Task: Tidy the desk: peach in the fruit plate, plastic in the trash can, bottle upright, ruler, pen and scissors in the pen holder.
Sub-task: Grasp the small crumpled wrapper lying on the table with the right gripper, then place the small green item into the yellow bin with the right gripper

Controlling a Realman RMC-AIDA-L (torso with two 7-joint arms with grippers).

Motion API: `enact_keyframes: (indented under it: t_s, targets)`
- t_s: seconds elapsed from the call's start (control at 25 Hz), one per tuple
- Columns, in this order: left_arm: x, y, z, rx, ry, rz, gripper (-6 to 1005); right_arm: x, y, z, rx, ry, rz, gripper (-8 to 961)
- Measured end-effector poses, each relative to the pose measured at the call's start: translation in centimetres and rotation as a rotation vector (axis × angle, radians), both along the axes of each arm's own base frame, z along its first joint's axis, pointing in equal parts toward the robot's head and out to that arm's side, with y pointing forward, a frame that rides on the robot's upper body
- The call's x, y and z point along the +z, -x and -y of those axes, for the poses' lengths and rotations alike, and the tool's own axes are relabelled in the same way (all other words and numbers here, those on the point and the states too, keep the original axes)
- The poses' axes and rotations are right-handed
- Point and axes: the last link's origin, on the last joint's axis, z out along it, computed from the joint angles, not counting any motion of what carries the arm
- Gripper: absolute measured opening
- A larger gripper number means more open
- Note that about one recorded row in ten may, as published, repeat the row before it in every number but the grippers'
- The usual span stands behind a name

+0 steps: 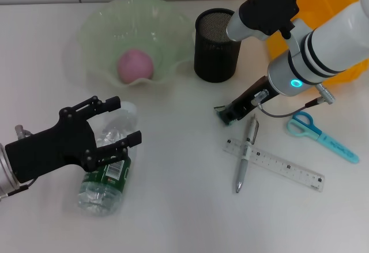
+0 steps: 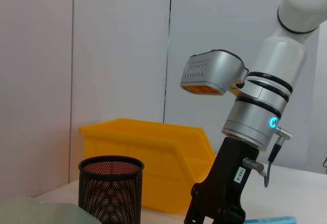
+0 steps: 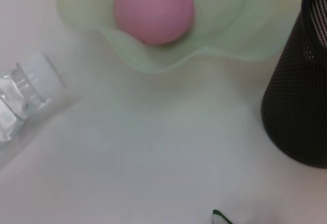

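A clear bottle [image 1: 106,175] with a green label lies on its side at the front left, white cap [image 3: 37,80] toward the fruit plate. My left gripper [image 1: 127,119] is open and hovers above the bottle's upper part. The pink peach [image 1: 135,65] rests in the pale green fruit plate [image 1: 167,19]. My right gripper [image 1: 229,114] hangs low over the table by the top end of the pen [image 1: 245,155], which lies across the clear ruler [image 1: 282,167]. Blue scissors [image 1: 320,136] lie to the right. The black mesh pen holder [image 1: 216,45] stands empty-looking. Some plastic shows.
A yellow bin [image 1: 314,5] stands at the back right behind my right arm [image 2: 255,117]. A small green-edged bit [image 3: 219,215] shows at the right gripper's tip. Bare white table lies between the bottle and the pen.
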Motion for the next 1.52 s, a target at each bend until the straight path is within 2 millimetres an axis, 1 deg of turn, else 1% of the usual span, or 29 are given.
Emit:
enact_keyframes:
  t_s: [0.28,0.48,0.52,0.56,0.6,0.64,0.8,0.84,0.96,1.0,1.12,1.2,1.24,1.36,1.4,1.44,1.52]
  targets:
    - [0.0,0.0,0.0,0.000,0.000,0.000,818,0.3,0.3,0.1,0.005,0.003,-0.008,359]
    - [0.1,0.0,0.0,0.000,0.000,-0.001,817,1.5,1.0,0.3,0.006,-0.003,-0.038,325]
    - [0.1,0.0,0.0,0.000,0.000,-0.001,816,2.5,1.4,0.4,0.007,-0.013,-0.061,322]
    - [0.1,0.0,0.0,-0.001,0.000,-0.001,816,2.5,1.4,0.4,0.007,-0.013,-0.061,318]
    - [0.1,0.0,0.0,-0.001,0.000,-0.001,816,3.8,2.1,0.4,0.017,-0.034,-0.089,314]
    - [0.1,0.0,0.0,-0.001,0.000,-0.001,817,3.8,2.1,0.4,0.017,-0.034,-0.089,313]
    - [0.1,0.0,0.0,-0.001,0.000,-0.001,818,7.2,4.5,0.1,0.080,-0.123,-0.174,311]
    - [0.1,0.0,0.0,-0.001,0.000,-0.001,818,8.0,5.1,0.0,0.101,-0.150,-0.212,311]
    - [0.0,0.0,0.0,-0.001,0.000,0.000,817,9.3,6.6,-0.2,0.147,-0.187,-0.317,309]
    - [0.0,0.0,0.0,-0.001,0.000,0.000,817,9.9,7.2,-0.4,0.160,-0.199,-0.377,309]
    - [-0.1,0.0,0.1,0.001,0.003,0.004,816,10.3,7.3,-0.5,0.161,-0.210,-0.398,307]
    - [-0.1,0.0,0.1,0.003,0.006,0.006,817,11.0,6.9,-0.6,0.160,-0.245,-0.400,306]
    - [-0.1,0.0,0.1,0.003,0.006,0.006,817,11.0,6.9,-0.6,0.160,-0.245,-0.400,306]
    - [-0.1,0.0,0.1,0.004,0.006,0.006,818,13.0,5.5,-0.9,0.133,-0.327,-0.407,302]
    - [-0.1,0.0,0.1,0.004,0.006,0.006,818,14.6,4.3,-0.9,0.106,-0.390,-0.416,300]
    - [-0.1,0.1,0.2,0.005,0.006,0.006,818,14.6,4.3,-0.9,0.106,-0.390,-0.416,300]
    - [-0.1,0.1,0.2,0.005,0.006,0.006,818,16.4,2.9,-0.9,0.079,-0.460,-0.417,299]
